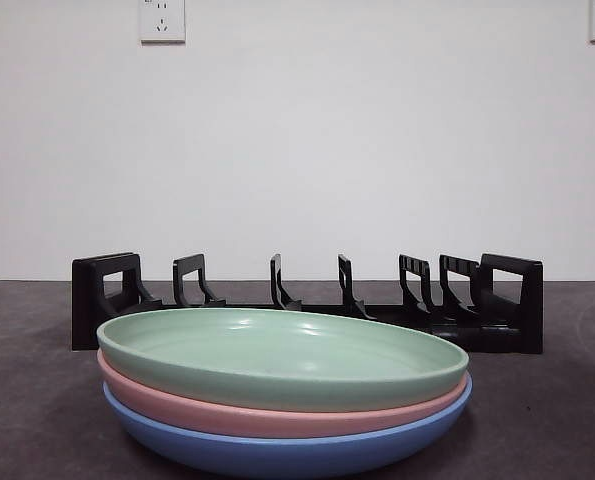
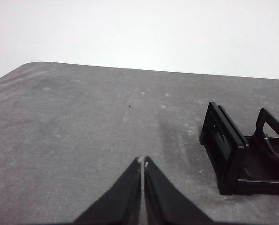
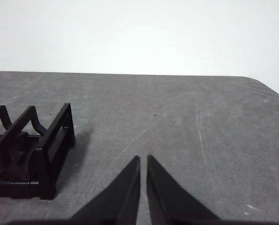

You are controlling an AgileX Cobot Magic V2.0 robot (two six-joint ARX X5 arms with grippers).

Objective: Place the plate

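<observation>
Three plates are stacked near the table's front in the front view: a green plate (image 1: 287,355) on top, a pink plate (image 1: 267,412) under it and a blue plate (image 1: 277,450) at the bottom. Behind them stands an empty black plate rack (image 1: 307,300) with several upright dividers. My left gripper (image 2: 142,162) is shut over bare table, with the rack's left end (image 2: 233,154) off to its side. The right gripper (image 3: 143,159) is also shut above bare table, beside the rack's right end (image 3: 45,150). Neither gripper shows in the front view.
The dark grey table (image 1: 547,420) runs back to a white wall with two power outlets (image 1: 162,20). The table's rounded far corners show in both wrist views.
</observation>
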